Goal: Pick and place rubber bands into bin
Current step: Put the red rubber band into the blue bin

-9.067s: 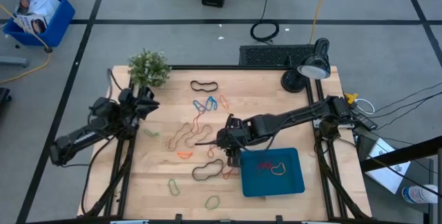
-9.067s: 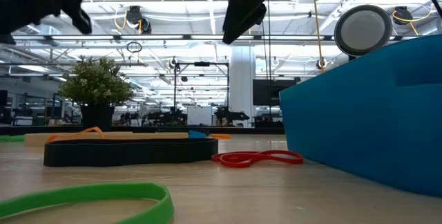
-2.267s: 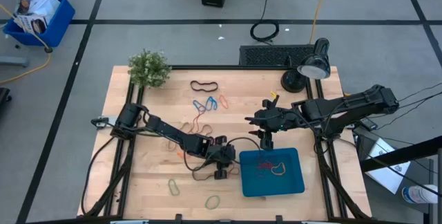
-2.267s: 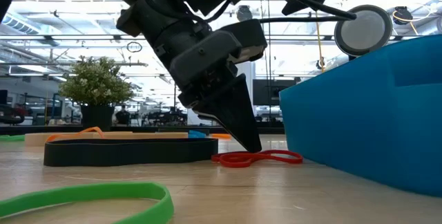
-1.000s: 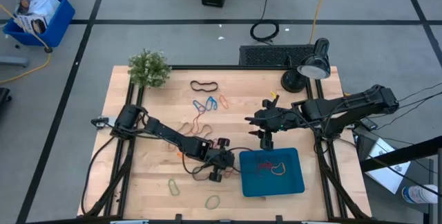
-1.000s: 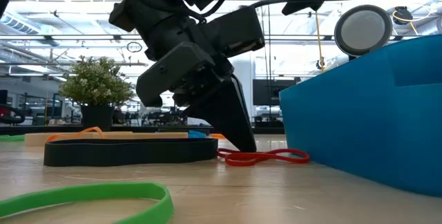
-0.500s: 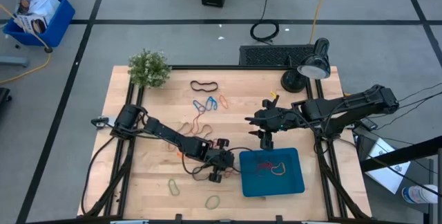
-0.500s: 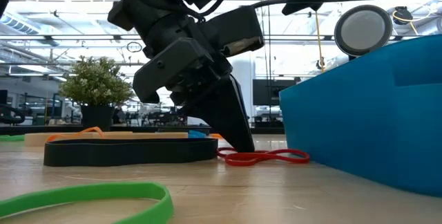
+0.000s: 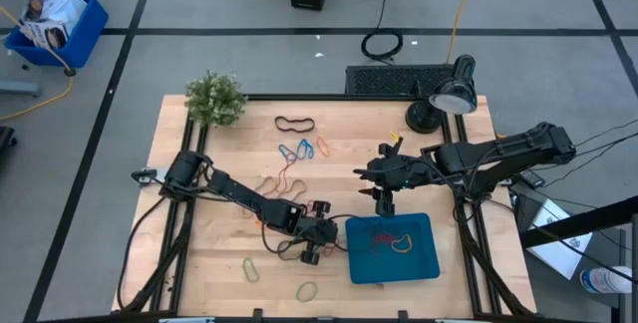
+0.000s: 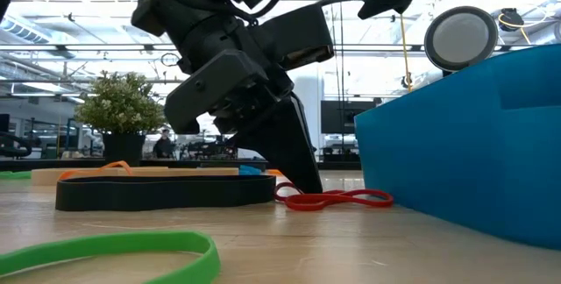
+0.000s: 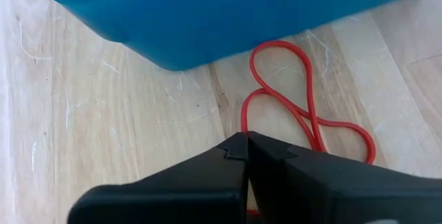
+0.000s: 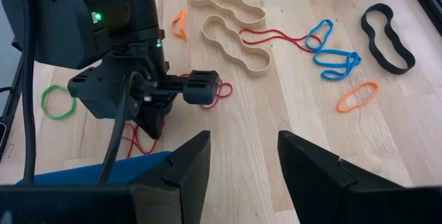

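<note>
A red rubber band point(image 11: 304, 117) lies on the wood in a figure-eight, right beside the teal bin point(image 9: 419, 268). My left gripper point(image 11: 246, 140) is shut over its end, slanting down onto the table point(image 10: 308, 188), just left of the bin's wall point(image 10: 473, 135). In the bin lie a red band point(image 9: 382, 235) and a tan one point(image 9: 402, 244). My right gripper point(image 9: 384, 205) hangs open, high above the bin's far edge, touching nothing. More bands are strewn over the table: black point(image 9: 294, 124), blue point(image 9: 292, 151), orange point(image 9: 322, 147), green point(image 9: 251, 269). My left gripper pinches one strand of the red band at its end point(image 11: 243, 122), between its two fingertips. The fingers come slanting down from the table's left side. The band lies flat and slack on the wood, its loops point(image 10: 337, 199) spread toward the bin.
A wide black band point(image 10: 166, 192) lies just left of my left gripper's fingers and a green one point(image 10: 114, 253) nearer the front. A potted plant point(image 9: 214, 97) stands at the far left corner and a desk lamp point(image 9: 449, 99) at the far right.
</note>
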Motion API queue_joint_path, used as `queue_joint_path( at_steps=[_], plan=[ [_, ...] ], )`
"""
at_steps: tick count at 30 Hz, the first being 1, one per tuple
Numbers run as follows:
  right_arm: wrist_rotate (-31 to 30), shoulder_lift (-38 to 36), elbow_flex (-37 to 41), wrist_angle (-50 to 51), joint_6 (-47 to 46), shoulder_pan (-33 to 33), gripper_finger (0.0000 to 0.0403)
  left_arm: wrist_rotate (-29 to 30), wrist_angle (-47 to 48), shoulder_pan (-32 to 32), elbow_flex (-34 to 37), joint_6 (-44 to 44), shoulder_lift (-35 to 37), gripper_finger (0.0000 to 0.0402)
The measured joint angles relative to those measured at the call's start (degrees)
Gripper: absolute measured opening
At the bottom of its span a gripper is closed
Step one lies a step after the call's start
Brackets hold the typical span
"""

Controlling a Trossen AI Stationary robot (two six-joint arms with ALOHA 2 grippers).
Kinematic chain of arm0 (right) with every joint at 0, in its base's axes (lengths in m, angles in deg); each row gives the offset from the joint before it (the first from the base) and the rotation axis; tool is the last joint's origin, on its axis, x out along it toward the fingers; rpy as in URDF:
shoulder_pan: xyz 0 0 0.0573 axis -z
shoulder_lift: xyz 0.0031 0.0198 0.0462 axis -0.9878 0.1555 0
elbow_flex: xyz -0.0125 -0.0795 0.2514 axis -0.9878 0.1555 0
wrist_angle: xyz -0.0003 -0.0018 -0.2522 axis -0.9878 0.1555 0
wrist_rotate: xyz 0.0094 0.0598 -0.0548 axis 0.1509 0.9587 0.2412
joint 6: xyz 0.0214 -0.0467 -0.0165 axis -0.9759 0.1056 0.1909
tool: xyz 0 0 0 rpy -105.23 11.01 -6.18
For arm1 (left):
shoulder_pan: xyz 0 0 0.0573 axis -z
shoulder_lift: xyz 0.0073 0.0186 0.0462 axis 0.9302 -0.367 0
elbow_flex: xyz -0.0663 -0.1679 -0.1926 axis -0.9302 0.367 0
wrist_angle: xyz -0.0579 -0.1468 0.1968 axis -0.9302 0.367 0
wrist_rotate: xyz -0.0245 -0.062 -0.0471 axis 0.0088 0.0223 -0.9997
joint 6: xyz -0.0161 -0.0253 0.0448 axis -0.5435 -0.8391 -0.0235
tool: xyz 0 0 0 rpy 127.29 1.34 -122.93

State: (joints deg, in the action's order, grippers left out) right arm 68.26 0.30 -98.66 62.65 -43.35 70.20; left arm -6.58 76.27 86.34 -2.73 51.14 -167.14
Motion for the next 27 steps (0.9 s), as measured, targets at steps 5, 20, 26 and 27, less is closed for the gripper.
queue_joint_path(
  at_steps=[5,20,26,27],
  plan=[
    [0.0,0.0,0.0,0.0,0.0,0.0,0.0167,0.8,-0.3,0.0,0.0,0.1,0.4,0.0003],
    [0.1,0.0,0.0,0.0,0.0,0.0,0.0167,2.2,0.8,-0.1,0.1,-0.7,2.1,0.0014],
    [0.1,0.0,0.0,0.0,0.0,0.0,0.0167,2.2,1.4,-0.2,0.1,-0.5,2.1,0.0020],
    [0.1,0.0,0.0,0.0,0.0,0.0,0.0167,2.2,1.6,-0.2,0.1,-0.5,2.1,0.0020]
  ],
)
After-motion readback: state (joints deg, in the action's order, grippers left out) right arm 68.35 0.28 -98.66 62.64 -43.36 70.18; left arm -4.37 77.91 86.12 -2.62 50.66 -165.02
